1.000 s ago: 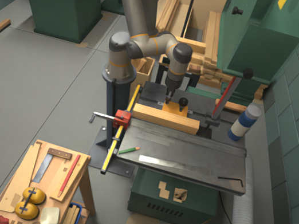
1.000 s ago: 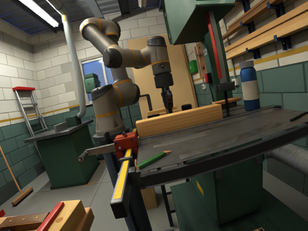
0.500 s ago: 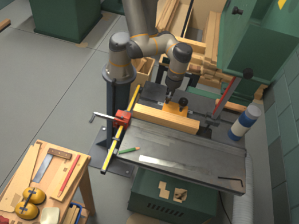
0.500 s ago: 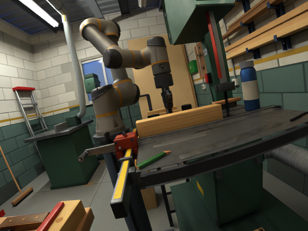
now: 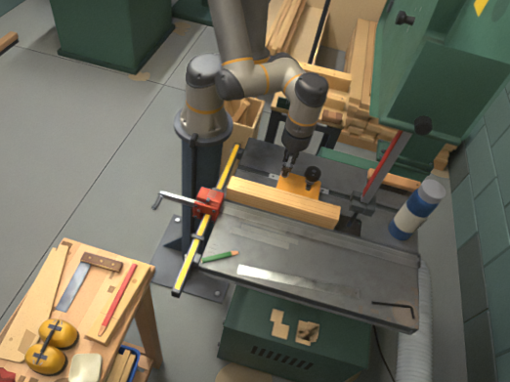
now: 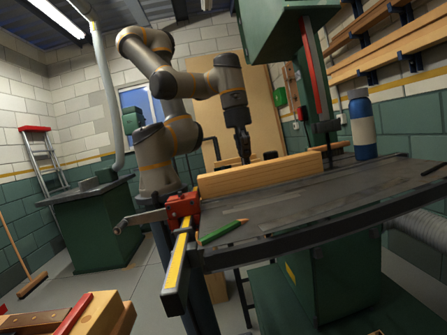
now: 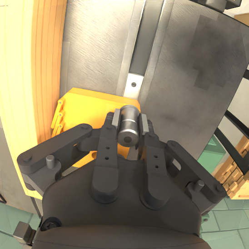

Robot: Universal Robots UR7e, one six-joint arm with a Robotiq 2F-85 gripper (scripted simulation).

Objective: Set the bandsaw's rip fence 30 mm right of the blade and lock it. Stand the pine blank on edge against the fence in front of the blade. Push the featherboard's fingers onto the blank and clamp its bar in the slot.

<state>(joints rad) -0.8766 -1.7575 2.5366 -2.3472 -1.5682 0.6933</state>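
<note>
The orange featherboard (image 7: 93, 109) (image 5: 299, 185) lies behind the pine blank (image 5: 283, 202) (image 6: 260, 174), its fingers (image 7: 58, 117) reaching the blank's face. The blank stands on edge across the saw table. On the featherboard's near end my gripper (image 7: 129, 122) (image 5: 286, 171) is closed around a grey steel post (image 7: 128, 126). The featherboard's bar (image 7: 132, 86) sits in the table slot (image 7: 141, 46). A black knob (image 5: 312, 173) stands on the featherboard's other end. The red fence head (image 5: 209, 202) (image 6: 183, 209) sits on the yellow rail (image 5: 202, 222) at the blank's end. The blade guide (image 5: 361, 207) is at the blank's other end.
A blue and white bottle (image 5: 415, 209) (image 6: 362, 124) stands at the table's far corner. A green pencil (image 5: 220, 256) (image 6: 221, 231) lies near the rail. A hex key (image 5: 394, 307) lies at the front edge. A stool with tools (image 5: 73, 306) stands beside the saw.
</note>
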